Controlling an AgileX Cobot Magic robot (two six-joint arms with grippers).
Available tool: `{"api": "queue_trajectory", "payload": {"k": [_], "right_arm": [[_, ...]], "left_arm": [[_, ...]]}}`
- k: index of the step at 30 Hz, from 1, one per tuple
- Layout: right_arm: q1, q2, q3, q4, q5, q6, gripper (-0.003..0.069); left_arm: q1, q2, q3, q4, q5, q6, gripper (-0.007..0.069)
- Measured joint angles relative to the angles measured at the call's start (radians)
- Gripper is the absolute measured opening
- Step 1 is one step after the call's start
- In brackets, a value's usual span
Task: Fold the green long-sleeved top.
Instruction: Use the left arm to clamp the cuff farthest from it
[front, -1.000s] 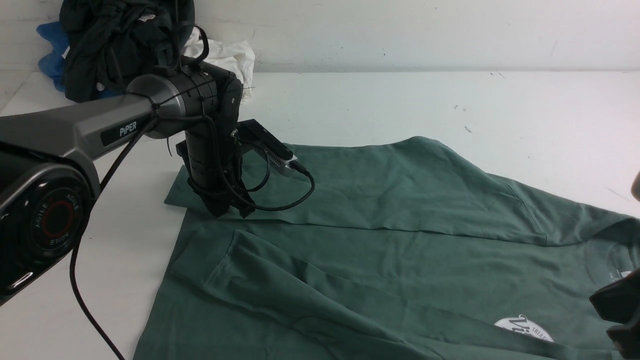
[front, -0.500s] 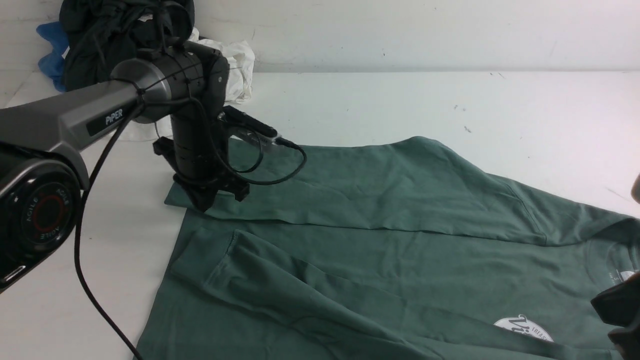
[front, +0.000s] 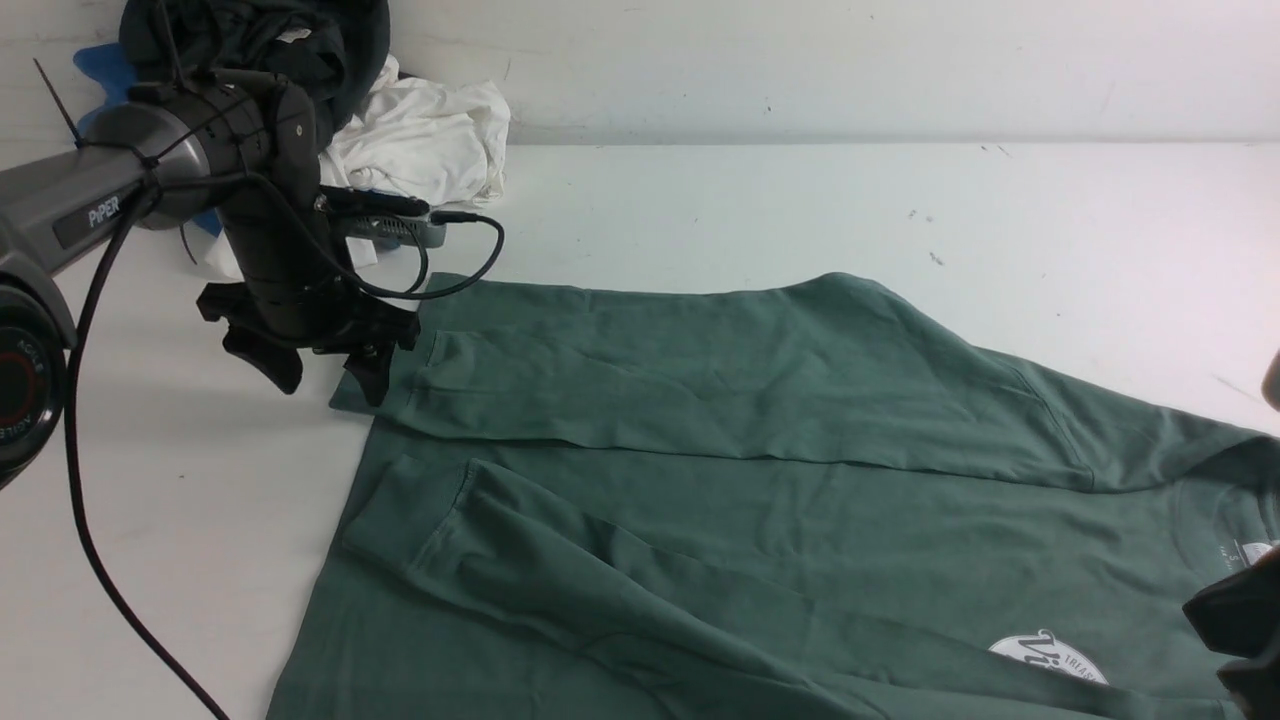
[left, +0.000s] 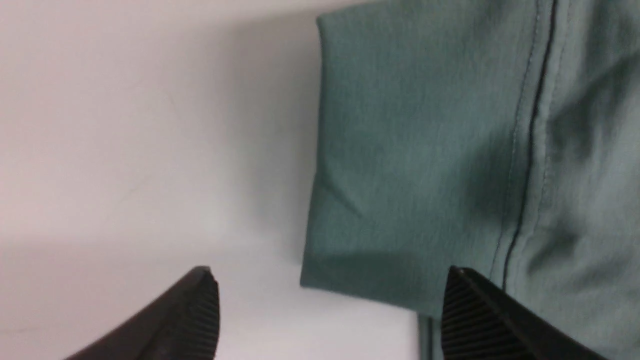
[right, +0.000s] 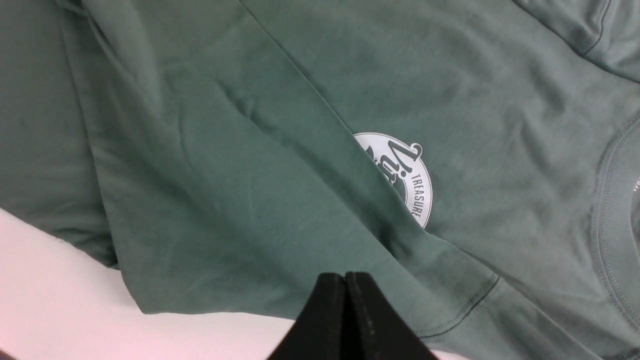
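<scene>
- You are seeing the green long-sleeved top (front: 800, 500) lying flat on the white worktop (front: 750, 200), with its collar toward the robot's right.
- Both sleeves are lying folded in across the body, and their cuffs are pointing to the robot's left.
- Your left end effector (front: 330, 385) is hanging at the far sleeve's cuff (front: 405, 375) with its jaws wide apart, gripping nothing. In the left wrist view the cuff's edge is showing between the two fingertips.
- Your right end effector (right: 345, 280) is sitting with its jaws pressed together and nothing between them, over the top's near edge, close to the white round logo (right: 400, 175).
- A heap of dark clothes (front: 260, 40) and a white garment (front: 430, 140) are lying at the far left corner.
</scene>
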Motion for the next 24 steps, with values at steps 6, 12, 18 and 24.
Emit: {"api": "queue_trajectory", "payload": {"k": [6, 12, 18, 24], "right_arm": [[0.000, 0.000, 0.000, 0.000, 0.000, 0.000, -0.0015], [0.000, 0.000, 0.000, 0.000, -0.008, 0.000, -0.0015], [0.000, 0.000, 0.000, -0.001, -0.017, 0.000, -0.0015], [0.000, 0.000, 0.000, -0.001, -0.023, 0.000, -0.0015]], "left_arm": [[0.002, 0.029, -0.001, -0.026, -0.027, -0.001, 0.0453], [0.001, 0.033, -0.003, -0.054, -0.030, -0.002, 0.0174], [0.001, 0.001, -0.003, -0.039, -0.030, 0.006, 0.0025], [-0.020, -0.096, -0.002, -0.030, -0.003, 0.033, 0.0024]]}}
